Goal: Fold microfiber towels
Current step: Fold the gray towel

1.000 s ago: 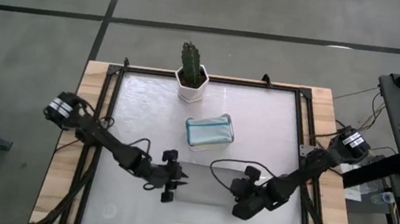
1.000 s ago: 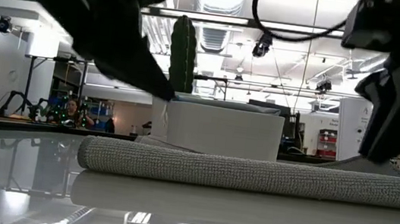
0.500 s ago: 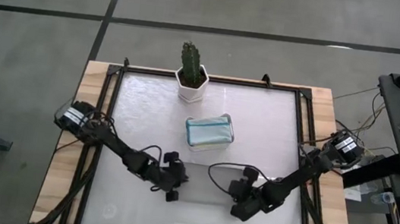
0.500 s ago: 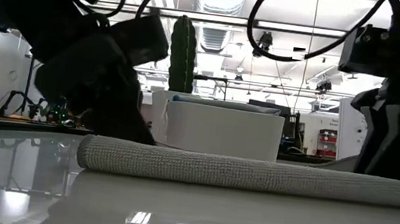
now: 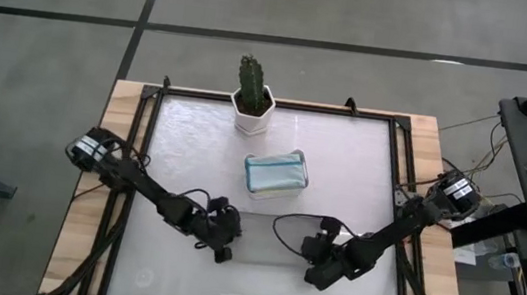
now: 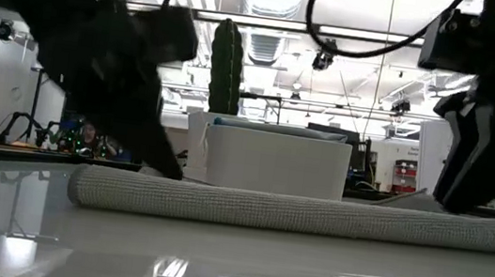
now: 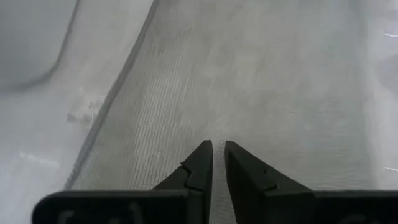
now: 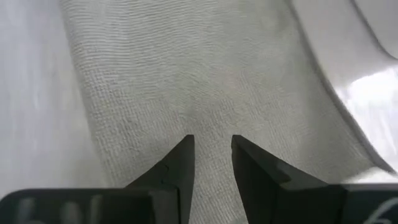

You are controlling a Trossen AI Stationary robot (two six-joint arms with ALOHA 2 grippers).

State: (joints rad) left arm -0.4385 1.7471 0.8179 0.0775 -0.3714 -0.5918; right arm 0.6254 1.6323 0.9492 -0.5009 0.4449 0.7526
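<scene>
A grey microfiber towel lies flat along the table's near part, between my two grippers; in the low view it is a long low band. My left gripper is down on its left end, fingers almost together in the left wrist view. My right gripper is down on its right end, fingers a little apart with cloth between them. The white tray holds folded pale teal and blue towels. The other towels are in view. My left gripper has its fingertips on the towel's top face near its left end, coming slanting down from the table's left. Only a narrow slit shows between them; the cloth pinched there cannot be made out. The towel lies on the table. My right gripper has its fingertips on the towel near its right end, slanting down from the table's right. The cloth lies smooth between the two fingers. The towel lies on the table.
A cactus in a white pot stands at the table's far edge, just behind the white tray. A black frame borders the glossy white tabletop. A bare stretch of table lies near the front edge.
My left gripper has shut, come down onto the towel's left end and drawn back toward the table's left. The towel's left end has slid toward the left edge, so the band now lies longer and lower. My right gripper has kept to the right end.
</scene>
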